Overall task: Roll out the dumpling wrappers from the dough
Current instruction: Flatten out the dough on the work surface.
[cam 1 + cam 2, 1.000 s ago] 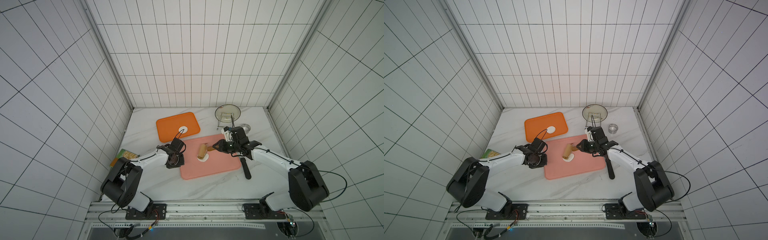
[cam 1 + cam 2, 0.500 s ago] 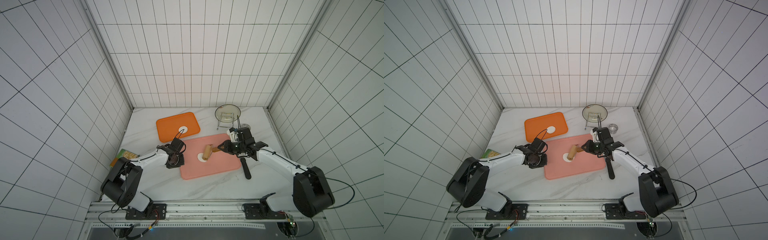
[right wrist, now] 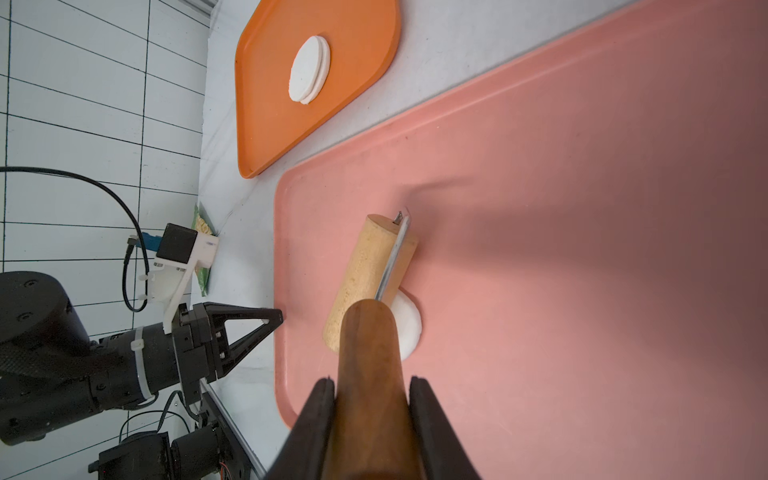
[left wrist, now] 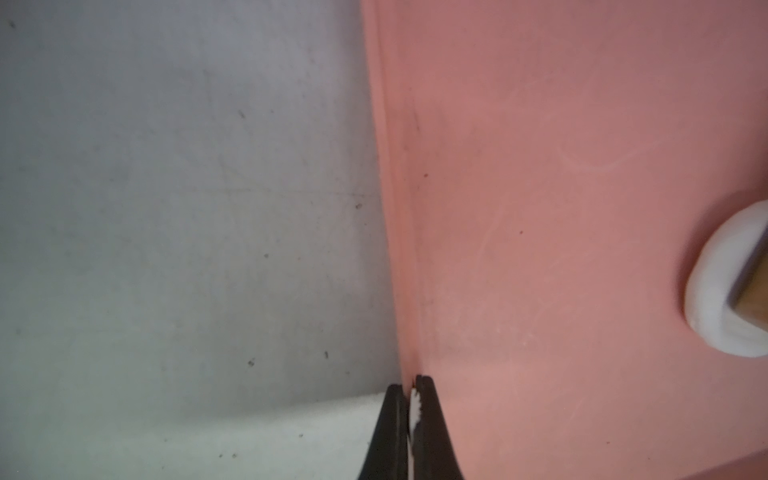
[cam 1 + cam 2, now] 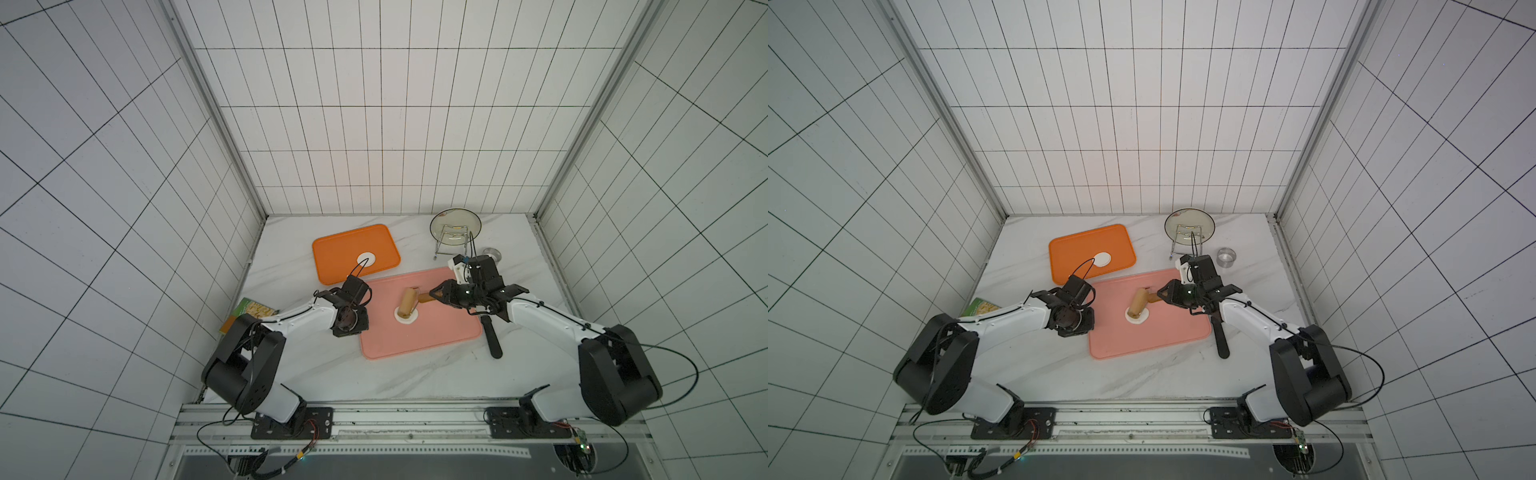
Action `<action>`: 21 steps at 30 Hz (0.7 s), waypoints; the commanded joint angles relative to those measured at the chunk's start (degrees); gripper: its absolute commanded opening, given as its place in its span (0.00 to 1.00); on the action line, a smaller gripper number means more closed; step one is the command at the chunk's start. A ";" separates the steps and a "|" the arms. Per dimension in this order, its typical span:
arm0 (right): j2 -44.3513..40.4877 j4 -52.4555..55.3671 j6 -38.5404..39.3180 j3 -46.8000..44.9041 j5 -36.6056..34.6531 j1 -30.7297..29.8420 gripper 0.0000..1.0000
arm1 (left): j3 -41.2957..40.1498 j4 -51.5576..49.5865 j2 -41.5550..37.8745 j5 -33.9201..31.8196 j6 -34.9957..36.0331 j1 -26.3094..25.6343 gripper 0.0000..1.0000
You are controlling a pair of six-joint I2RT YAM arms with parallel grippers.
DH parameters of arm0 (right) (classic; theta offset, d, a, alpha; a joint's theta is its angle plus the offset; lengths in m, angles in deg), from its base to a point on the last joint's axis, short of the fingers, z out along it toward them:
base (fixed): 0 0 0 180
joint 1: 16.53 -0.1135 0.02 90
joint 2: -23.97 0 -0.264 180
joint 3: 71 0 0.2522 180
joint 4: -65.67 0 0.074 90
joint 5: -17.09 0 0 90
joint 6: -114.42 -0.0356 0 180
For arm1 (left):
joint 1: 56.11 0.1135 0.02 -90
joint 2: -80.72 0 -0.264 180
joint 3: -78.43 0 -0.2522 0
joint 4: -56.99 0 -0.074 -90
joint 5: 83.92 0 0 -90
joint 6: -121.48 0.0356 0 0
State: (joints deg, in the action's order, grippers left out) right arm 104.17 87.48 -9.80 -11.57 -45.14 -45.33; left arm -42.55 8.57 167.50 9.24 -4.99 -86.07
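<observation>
While the dough point(image 3: 410, 328) lies as a small, thick white lump near the middle of the pink tray point(image 3: 561, 249), the flattening step is judged to be in hand. The light wooden barrel of the rolling pin point(image 3: 365, 270) is set on top of the dough and covers most of it, but its rounded edge is seen on both sides of the barrel and in front of it. For the next move, downward pressure and passes of the barrel along the tray are called for, until the lump is thin and wide enough to be cut with the steel ring point(image 5: 1226, 256). The ring stands untouched on the table point(image 5: 332, 374) near the plate rack point(image 5: 1187, 239). The dark handle point(image 3: 370, 349) of the rolling pin is clamped between the right jaws, which are closed partway onto it from both sides. The left jaws are closed fully, with their tips set at the rim of the pink tray. A white speck is seen between them in the left wrist view, and whether the rim itself is pinched cannot be determined. It is judged that the tray is steadied by them. Two finished dumpling wrappers point(image 3: 309, 70) are stacked on the orange tray point(image 5: 340, 257), well apart from the dough.
</observation>
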 commanded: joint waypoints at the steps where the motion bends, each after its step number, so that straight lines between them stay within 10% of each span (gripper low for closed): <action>1: -0.49 18.92 5.34 -4.36 -11.59 1.69 0.00 | 0.55 2.29 0.18 -0.42 0.87 -0.28 0.00; 12: 6.39 14.74 3.03 -2.96 -11.04 -5.13 0.00 | 0.75 2.84 1.20 0.10 0.62 -0.46 0.00; 21: -1.79 19.53 3.85 -7.20 -14.32 1.20 0.00 | 0.17 2.74 0.48 0.86 0.22 2.01 0.00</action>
State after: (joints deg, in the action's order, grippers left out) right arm 101.90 87.31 -9.91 -13.32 -47.79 -46.38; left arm -42.55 8.59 167.55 9.81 -5.16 -85.24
